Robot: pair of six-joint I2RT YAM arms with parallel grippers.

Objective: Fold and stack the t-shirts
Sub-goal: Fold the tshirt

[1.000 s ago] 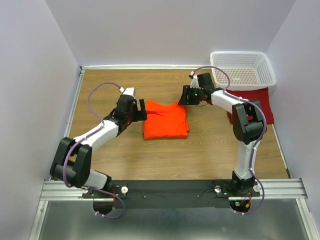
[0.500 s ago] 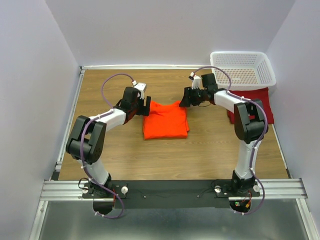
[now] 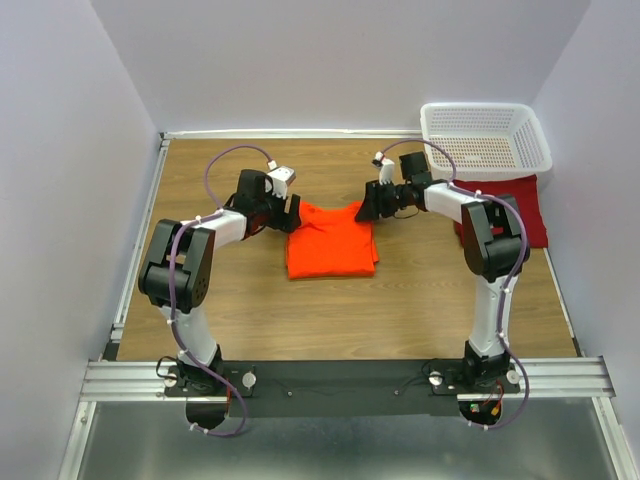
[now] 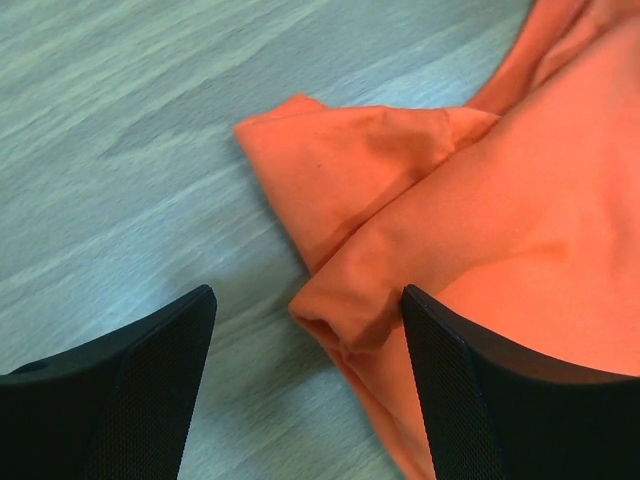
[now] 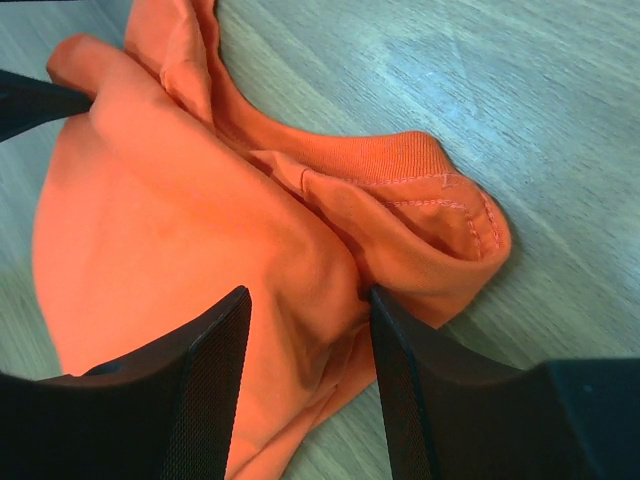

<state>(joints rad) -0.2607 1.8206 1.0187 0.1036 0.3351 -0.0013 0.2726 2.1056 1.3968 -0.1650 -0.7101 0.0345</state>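
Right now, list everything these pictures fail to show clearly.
- Red shirt: in the top view, the right arm covers its left part. Whether its far edge runs under the basket is unclear.
- Orange shirt, far corners: in the top view, the left hand and right hand sit over them.
- Right wrist view: the fingers straddle bunched cloth, so the grip is unclear.
- Left wrist view: the shirt runs off the right edge.

Robot lab cell: plain white walls round wood tabletop, alu mounting rail at near edge.
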